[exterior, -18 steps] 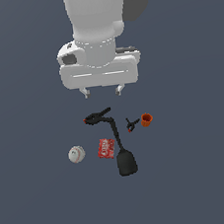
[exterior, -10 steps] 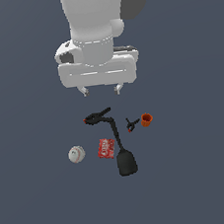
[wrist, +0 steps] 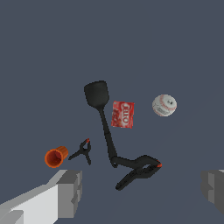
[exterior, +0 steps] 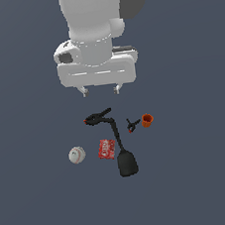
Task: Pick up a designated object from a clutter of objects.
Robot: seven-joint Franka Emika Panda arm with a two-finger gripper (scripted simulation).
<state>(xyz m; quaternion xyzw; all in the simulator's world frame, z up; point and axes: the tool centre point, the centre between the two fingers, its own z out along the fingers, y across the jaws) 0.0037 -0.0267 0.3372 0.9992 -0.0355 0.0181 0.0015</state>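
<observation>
Below the arm at frame centre: gripper point(exterior: 100, 90) hangs spread wide, grasping nothing | lower left: white baseball point(exterior: 77, 155) lies alone, just beside red packet point(exterior: 105, 149) | black spatula point(exterior: 122, 153) touches large clamp point(exterior: 98, 117) | right: small clamp point(exterior: 132, 125) beside orange cup point(exterior: 147, 120) | wrist view shows cup's open mouth point(wrist: 55, 157) and the ball's red stitching point(wrist: 164, 105).

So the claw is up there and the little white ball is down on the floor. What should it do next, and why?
Probably shift sideways toward the exterior view's left until it is over the small white baseball with red stitching. The open claw hangs high, roughly above the large black clamp with red tips, while the ball lies apart from the flat red packet, leaving room to descend.
</observation>
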